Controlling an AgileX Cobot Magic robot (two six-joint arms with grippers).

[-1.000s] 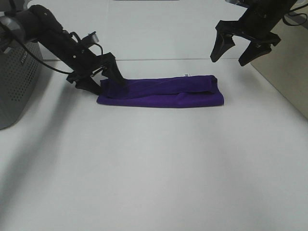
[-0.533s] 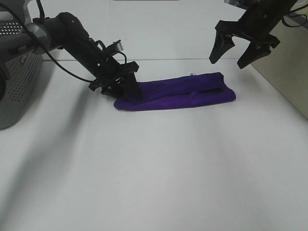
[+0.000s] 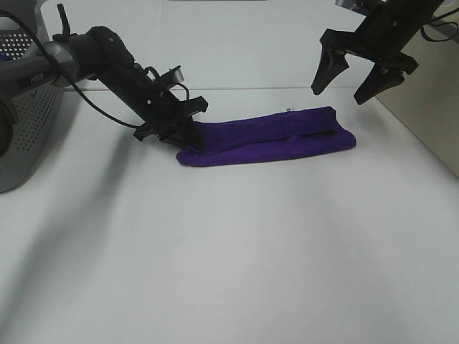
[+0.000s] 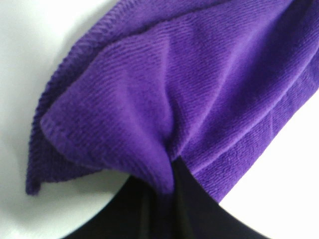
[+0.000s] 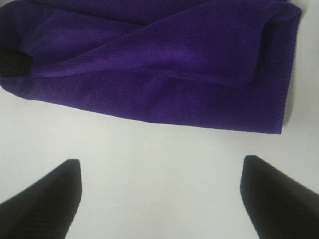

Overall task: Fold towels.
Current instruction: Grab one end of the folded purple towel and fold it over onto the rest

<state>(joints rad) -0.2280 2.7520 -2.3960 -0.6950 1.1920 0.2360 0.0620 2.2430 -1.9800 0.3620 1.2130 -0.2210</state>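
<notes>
The deep purple towel point(image 3: 272, 137) lies on the white table point(image 3: 229, 258) as a long folded strip, with its small white tag point(image 3: 289, 110) on the far edge. My left gripper point(image 3: 188, 136) is shut on the towel's left end. In the left wrist view the cloth point(image 4: 189, 84) bunches into the black fingers point(image 4: 179, 199). My right gripper point(image 3: 349, 80) hangs open and empty in the air above the towel's right end. The right wrist view shows the towel point(image 5: 164, 64) beyond its spread fingertips point(image 5: 45, 194).
A grey perforated basket point(image 3: 21, 136) stands at the left edge of the table. The table's right edge point(image 3: 419, 140) runs diagonally near the right gripper, with a beige surface beyond it.
My left gripper has moved right while holding the towel's left end, and the whole strip has slid right with it. The right gripper has stayed where it was.
</notes>
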